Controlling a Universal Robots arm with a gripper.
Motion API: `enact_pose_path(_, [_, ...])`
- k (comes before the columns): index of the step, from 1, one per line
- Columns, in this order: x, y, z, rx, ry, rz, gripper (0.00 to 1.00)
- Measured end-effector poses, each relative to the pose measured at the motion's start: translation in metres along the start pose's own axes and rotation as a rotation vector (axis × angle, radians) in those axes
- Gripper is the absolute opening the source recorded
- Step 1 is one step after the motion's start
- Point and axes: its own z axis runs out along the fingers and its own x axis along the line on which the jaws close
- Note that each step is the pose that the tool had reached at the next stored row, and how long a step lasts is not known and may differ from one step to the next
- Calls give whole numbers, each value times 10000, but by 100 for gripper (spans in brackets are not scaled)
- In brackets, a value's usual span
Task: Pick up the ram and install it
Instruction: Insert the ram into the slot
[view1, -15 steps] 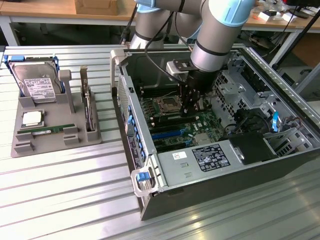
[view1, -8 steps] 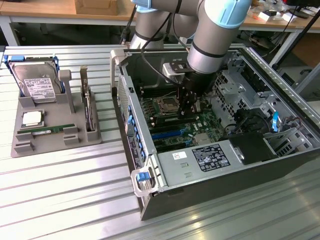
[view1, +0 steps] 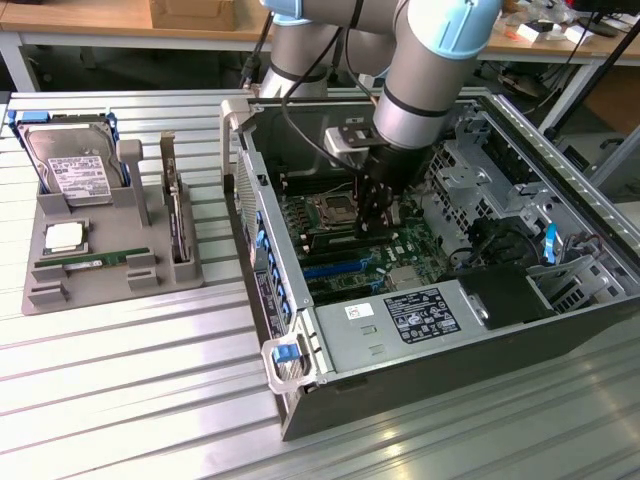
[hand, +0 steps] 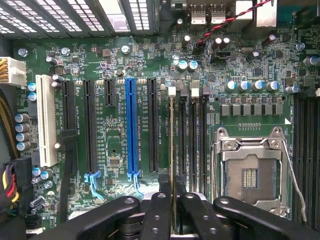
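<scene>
Ridged metal table (view1: 120, 400), with an open computer case (view1: 300, 390) lying on its side. The arm reaches down between the case walls, with the drive cage and cables on the exterior view's right. The gripper (view1: 378, 212) hangs just above the motherboard (hand: 115, 65). Its jaws are closed on the ram (hand: 173, 185), a thin strip seen edge-on, so neither label nor chips can be seen. The ram lines up with the black memory slots (hand: 192, 135), between the long expansion slots and the empty CPU socket (hand: 250, 170), and clearance is tight on both sides. A second green stick (view1: 95, 259) with a white label stands on its long edge in the grey tray (view1: 90, 288), well apart.
</scene>
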Motion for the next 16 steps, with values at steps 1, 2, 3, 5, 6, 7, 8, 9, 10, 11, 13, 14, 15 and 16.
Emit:
enact_pose_path(1, [1, 0, 3, 0, 0, 0, 13])
enact_pose_path(2, [0, 0, 13, 0, -1, 0, 13])
enact_pose_path(3, [0, -1, 19, 0, 2, 0, 13])
enact_pose_path(5, [-3, 0, 22, -1, 2, 0, 13])
enact_pose_path(6, [-4, 0, 20, 0, 1, 0, 13])
enact_pose_path(7, [-4, 0, 17, 0, 4, 0, 13])
enact_pose_path(8, [-3, 0, 8, -1, 10, 0, 13])
enact_pose_path(9, [-4, -2, 1, 1, 13, 2, 13])
enact_pose_path(10, [-3, -3, 0, 1, 15, 0, 13])
enact_pose_path(11, [-5, -6, -1, -1, 17, -1, 13])
enact_pose_path(13, [-10, -10, 1, -3, 17, 0, 13])
enact_pose_path(14, [-10, -10, 1, -4, 18, 1, 13])
enact_pose_path(15, [-11, -10, 4, -3, 17, 0, 13])
enact_pose_path(16, [-11, -10, 9, -3, 16, 0, 13])
